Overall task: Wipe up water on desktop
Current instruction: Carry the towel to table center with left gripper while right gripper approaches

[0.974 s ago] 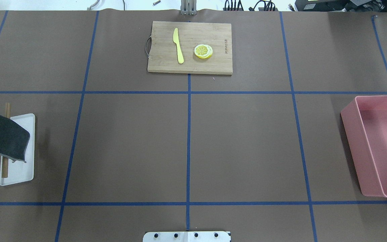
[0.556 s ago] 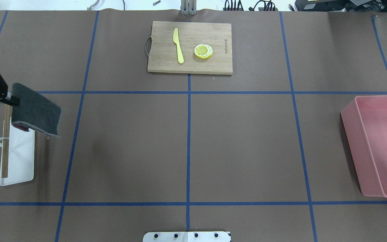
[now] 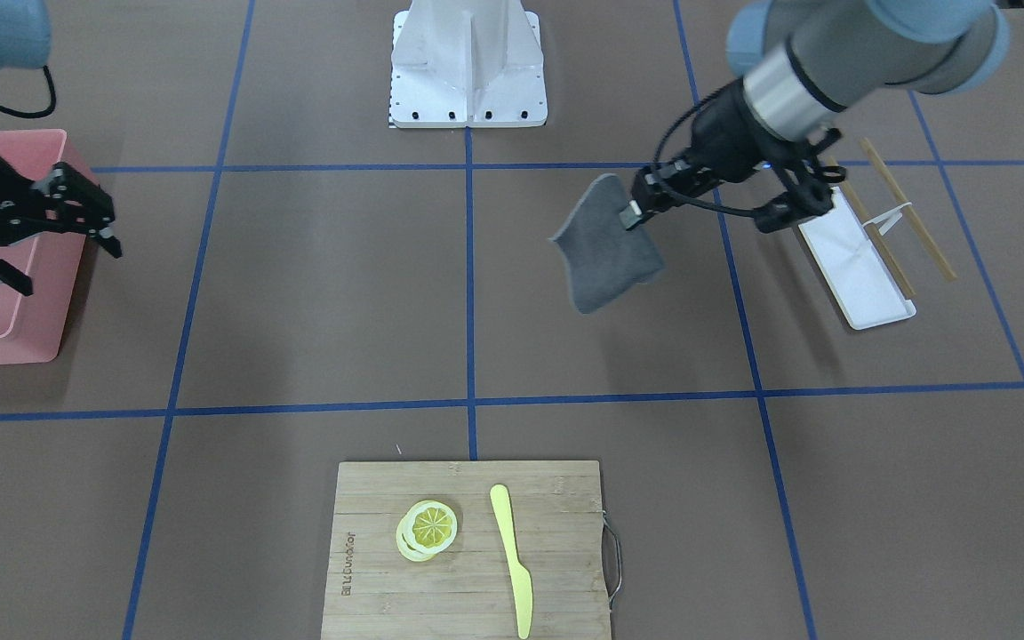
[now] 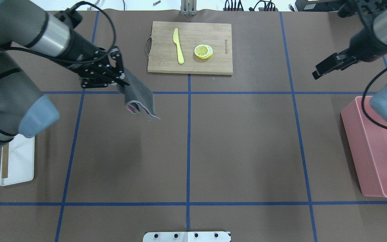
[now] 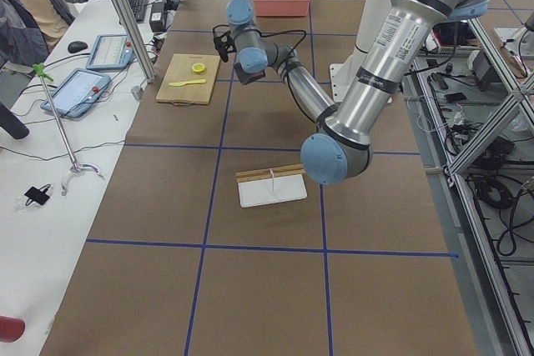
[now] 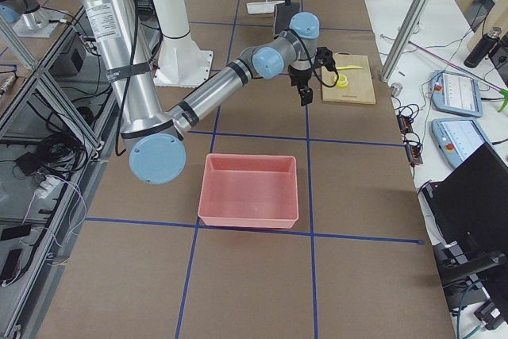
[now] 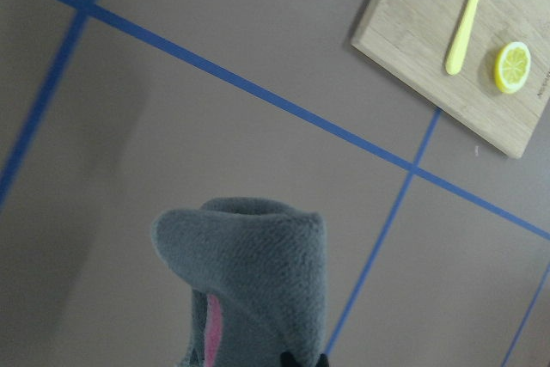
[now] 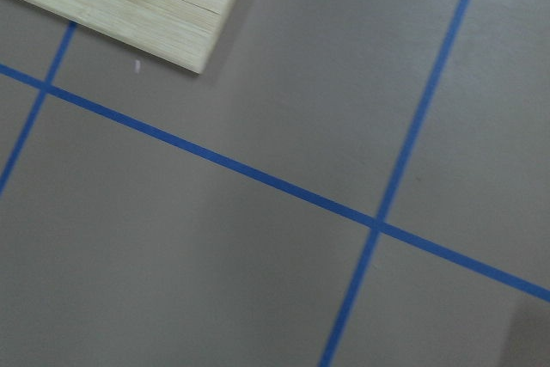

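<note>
Two robot arms (image 4: pixel 55 37), one grey cloth (image 4: pixel 139 97), one cutting board (image 4: pixel 163 60) at twelve o'clock, one yellow knife (image 4: pixel 178 45), one small stack of lemon slices (image 4: pixel 203 51), one pink bin (image 4: pixel 354 151), one white tray (image 4: pixel 18 168) and two wooden sticks (image 3: pixel 908 210) were visible.

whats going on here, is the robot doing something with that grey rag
The left gripper holds a grey cloth, jaws shut on one edge. The cloth hangs over the desktop, apparently clear of the surface, on the robot's side of the cutting board. The right gripper is empty with its jaws open, hovering near the pink bin. No wiping is happening yet, and I cannot make out any water on the brown surface in these views.
</note>
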You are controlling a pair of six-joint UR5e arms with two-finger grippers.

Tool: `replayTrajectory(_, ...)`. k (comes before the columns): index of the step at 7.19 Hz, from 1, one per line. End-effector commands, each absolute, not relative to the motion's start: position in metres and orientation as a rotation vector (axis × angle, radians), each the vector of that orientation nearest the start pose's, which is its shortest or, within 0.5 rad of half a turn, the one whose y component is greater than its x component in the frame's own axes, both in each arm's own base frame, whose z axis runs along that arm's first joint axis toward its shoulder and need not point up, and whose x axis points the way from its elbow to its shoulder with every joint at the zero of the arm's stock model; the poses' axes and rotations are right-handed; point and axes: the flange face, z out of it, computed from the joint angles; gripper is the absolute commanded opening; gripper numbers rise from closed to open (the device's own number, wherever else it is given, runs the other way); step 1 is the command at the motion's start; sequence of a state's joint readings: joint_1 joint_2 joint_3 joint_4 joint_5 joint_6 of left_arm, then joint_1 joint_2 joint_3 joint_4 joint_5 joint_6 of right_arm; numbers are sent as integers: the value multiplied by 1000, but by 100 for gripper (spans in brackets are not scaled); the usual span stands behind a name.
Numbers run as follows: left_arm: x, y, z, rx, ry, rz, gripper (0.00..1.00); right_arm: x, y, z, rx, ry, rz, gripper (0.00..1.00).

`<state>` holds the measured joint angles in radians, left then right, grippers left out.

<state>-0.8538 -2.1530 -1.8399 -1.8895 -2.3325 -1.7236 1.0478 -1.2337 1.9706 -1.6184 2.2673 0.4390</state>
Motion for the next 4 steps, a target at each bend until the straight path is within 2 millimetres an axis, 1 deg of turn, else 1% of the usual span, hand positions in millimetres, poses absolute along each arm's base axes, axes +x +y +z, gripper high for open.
replayTrajectory(1,451,-473,42,-227,1275,-517,0,-328,-482,201,396,-915,-298,100)
replayTrajectory(2,470,-476,34,-232,1263,-524,0,-354,-451,180,552,-950,-297,100)
replayTrajectory(3,470,-475,28,-232,1271,-521,0,-369,-437,174,600,-974,-310,100)
replayTrajectory(4,470,-474,26,-232,1275,-519,0,-382,-422,163,669,-994,-318,100)
